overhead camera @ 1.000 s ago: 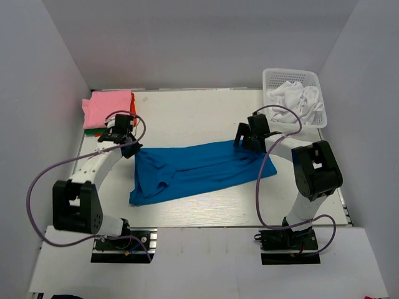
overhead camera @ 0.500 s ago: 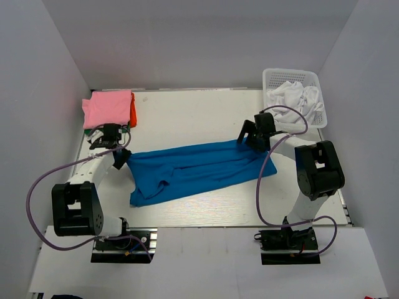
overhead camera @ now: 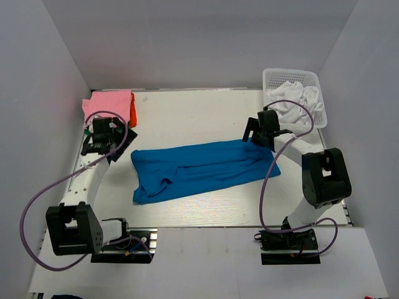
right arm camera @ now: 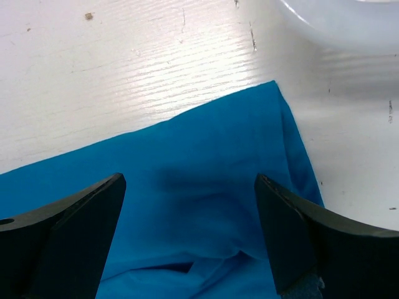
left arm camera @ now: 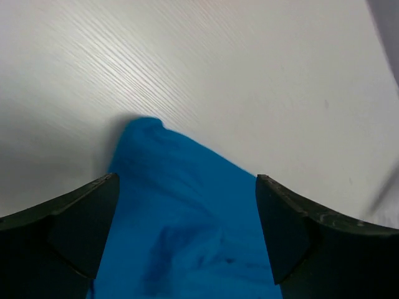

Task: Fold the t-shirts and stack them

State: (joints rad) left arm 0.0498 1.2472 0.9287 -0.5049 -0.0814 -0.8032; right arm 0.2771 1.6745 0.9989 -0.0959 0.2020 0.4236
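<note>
Count from the top view: one blue t-shirt [overhead camera: 202, 168], lying as a long rumpled band across the middle of the table [overhead camera: 187, 112]. In the upper left there's a stack with one pink shirt [overhead camera: 109, 106] on top and one orange-red shirt [overhead camera: 132, 111] sticking out on its right side. One white basket [overhead camera: 293, 76] sits upper right with white cloth [overhead camera: 293, 96] bunched inside, can't tell how many pieces.

Two arms. The left gripper [left arm camera: 186, 187] is at the blue shirt's left end, jaws spread wide, holding nothing. The right gripper [right arm camera: 187, 187] is over the right end's corner, also spread wide and holding nothing.

There's bare tabletop above and below the blue band, and the stack and basket sit close to it but clear of it.
</note>
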